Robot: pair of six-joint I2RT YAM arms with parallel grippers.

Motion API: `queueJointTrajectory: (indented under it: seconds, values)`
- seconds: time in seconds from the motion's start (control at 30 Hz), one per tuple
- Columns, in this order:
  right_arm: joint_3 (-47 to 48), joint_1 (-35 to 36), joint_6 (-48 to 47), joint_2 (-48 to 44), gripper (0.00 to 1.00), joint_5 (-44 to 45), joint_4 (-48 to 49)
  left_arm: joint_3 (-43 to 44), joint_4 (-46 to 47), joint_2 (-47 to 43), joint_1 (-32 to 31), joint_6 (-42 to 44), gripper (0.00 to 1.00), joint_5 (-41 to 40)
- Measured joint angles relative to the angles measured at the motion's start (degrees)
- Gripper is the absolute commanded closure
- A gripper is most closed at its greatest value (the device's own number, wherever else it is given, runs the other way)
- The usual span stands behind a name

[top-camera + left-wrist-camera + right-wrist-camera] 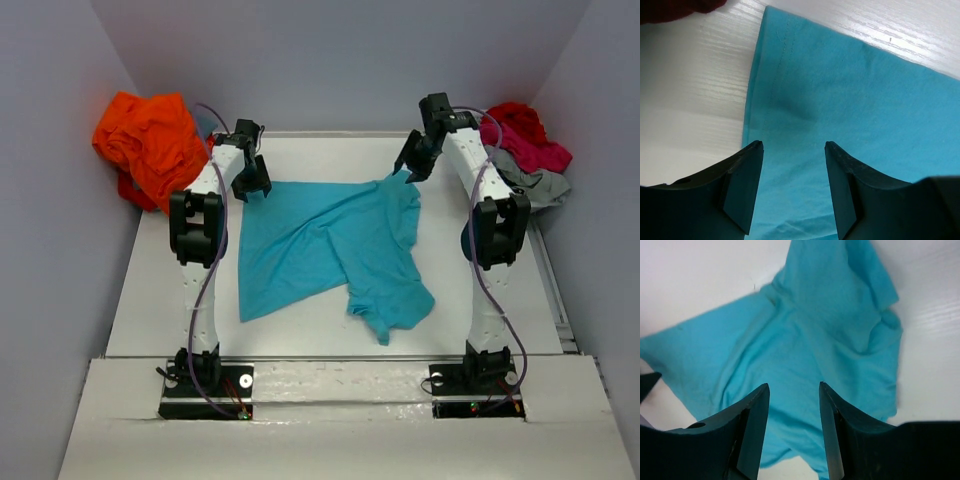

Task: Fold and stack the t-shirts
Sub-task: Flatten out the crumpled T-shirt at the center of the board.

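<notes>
Nearest, the left arm base point(205, 382) and right arm base point(478, 380) sit at the table's point(150, 310) near edge. At far left an orange t-shirt point(150, 145) lies crumpled, and beside it the left gripper point(252, 183) hangs with jaws apart and empty over the far-left corner of the turquoise t-shirt point(320, 245), which is spread rumpled mid-table. Over its far-right sleeve the right gripper point(412, 165) hovers, likewise parted and holding nothing, with a red t-shirt point(520, 130) and a light grey t-shirt point(540, 187) heaped at far right.

A robot lab test booth: plain grey walls point(330, 60) box in a white tabletop point(170, 300), with a left arm point(205, 230) and right arm point(490, 230) bolted at its near edge, purple cables point(204, 300) exposed.
</notes>
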Motion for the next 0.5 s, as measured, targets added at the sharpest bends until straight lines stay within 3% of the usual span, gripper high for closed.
queueJointTrajectory:
  seconds: [0.23,0.5]
  values:
    - [7.48,-1.99,0.63,8.00,0.54,0.87,-0.66,0.00,-0.09,0.00,0.35,0.02,0.37,0.26]
    - [0.76,-3.76,2.08,9.22,0.55,1.38,1.16,0.00,-0.42,0.00,0.87,0.04,0.37,0.22]
